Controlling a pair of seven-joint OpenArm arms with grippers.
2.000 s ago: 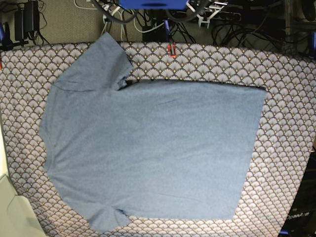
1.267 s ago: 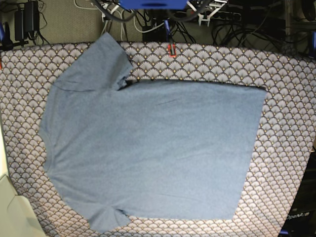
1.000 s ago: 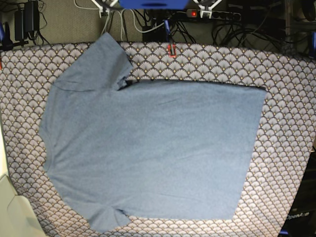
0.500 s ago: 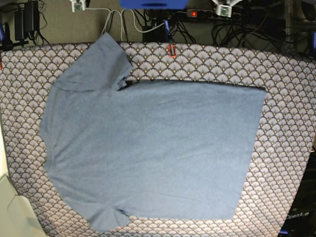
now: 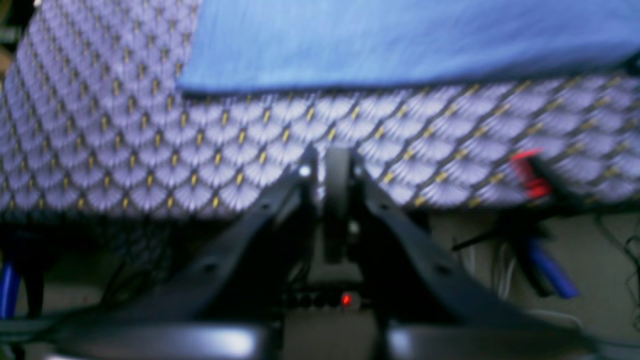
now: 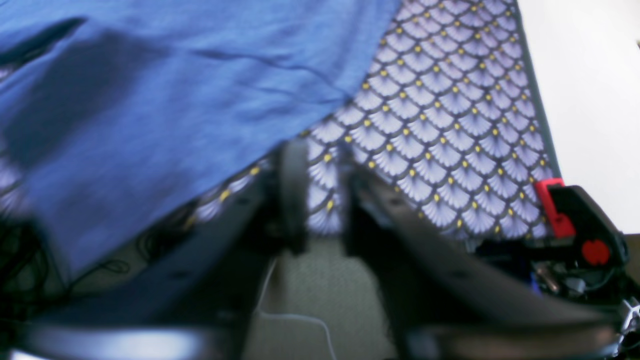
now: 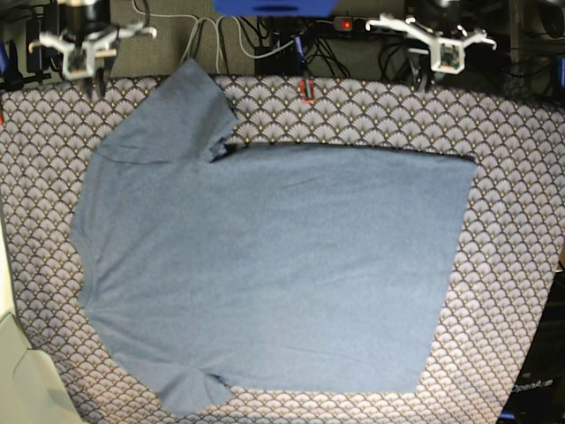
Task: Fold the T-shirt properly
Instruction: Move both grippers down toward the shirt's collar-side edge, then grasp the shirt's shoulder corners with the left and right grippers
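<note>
The slate blue-grey T-shirt (image 7: pixel 274 265) lies flat and plain side up on the fan-patterned tablecloth (image 7: pixel 516 221), collar to the left, hem to the right. My right gripper (image 7: pixel 95 84) hangs at the table's far left edge, just left of the upper sleeve (image 7: pixel 190 106). In the right wrist view (image 6: pixel 322 195) its jaws stand close together and empty beside the shirt (image 6: pixel 150 100). My left gripper (image 7: pixel 422 78) hangs at the far right edge, above the shirt's far hem corner. In the blurred left wrist view (image 5: pixel 330 165) it looks shut and empty, short of the shirt (image 5: pixel 400 40).
A red clamp (image 7: pixel 306 88) holds the cloth at the far edge; it also shows in the left wrist view (image 5: pixel 530 172). Another red clamp (image 6: pixel 555 210) is in the right wrist view. Cables and power strips lie behind the table. A pale object (image 7: pixel 18 371) sits at the front left.
Both arms have risen and spread apart, the right gripper to the far left corner, the left gripper to the far right. The shirt has not moved.
</note>
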